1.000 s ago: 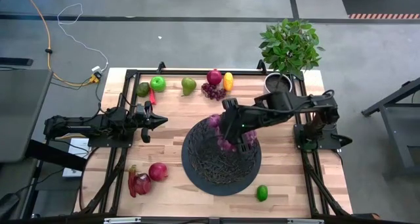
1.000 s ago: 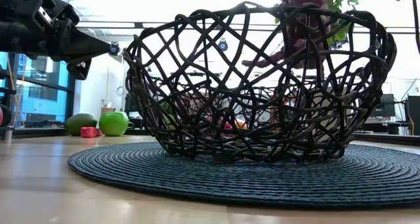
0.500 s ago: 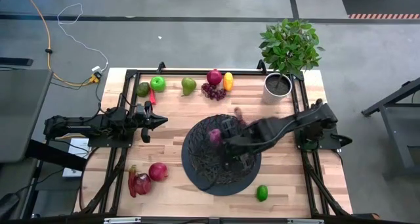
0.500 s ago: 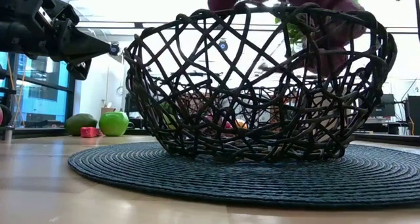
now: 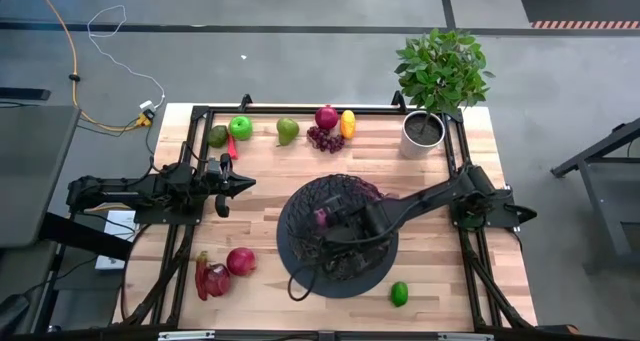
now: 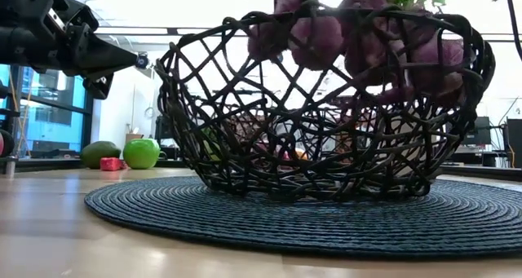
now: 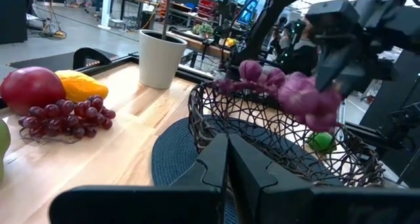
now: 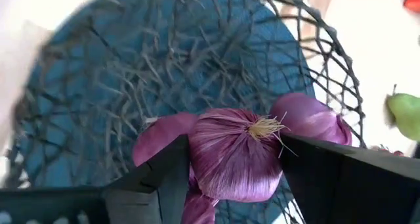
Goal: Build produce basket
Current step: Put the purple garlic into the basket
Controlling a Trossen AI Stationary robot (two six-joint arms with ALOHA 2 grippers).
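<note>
The basket (image 5: 292, 243) is a black woven wire bowl on a round dark mat (image 5: 375, 273) at the table's middle. My right gripper (image 5: 337, 221) reaches into it from the right, shut on a bunch of purple-red onions (image 8: 233, 155). In the low view the onion bulbs (image 6: 320, 38) hang at rim height inside the basket (image 6: 245, 131). My left gripper (image 5: 243, 184) waits shut at the table's left, pointing level at the basket (image 7: 262, 135). Other produce lies along the far edge and at the near left. My right gripper pinches one onion bulb by its two sides (image 8: 197, 159) between its two fingers (image 8: 164, 175), with the bulb's root tuft (image 8: 264, 127) turned toward the wrist. The fingers slant down from the table's right. The bunch is off the basket's floor, and its other bulbs (image 8: 308, 115) hang beside the held one.
Avocado (image 5: 218, 135), green apple (image 5: 240, 127), pear (image 5: 287, 130), grapes (image 5: 325, 139), a red fruit (image 5: 326, 117) and a yellow one (image 5: 347, 123) line the far edge. The plant pot (image 5: 423, 131) stands far right. A red apple (image 5: 240, 260), red pepper (image 5: 210, 279) and lime (image 5: 399, 293) lie near.
My right gripper has come down and toward the table's near edge with the onion bunch, tipping further downward. The onions have sunk from above the basket's rim to rim height inside it. The gripper has kept its hold.
</note>
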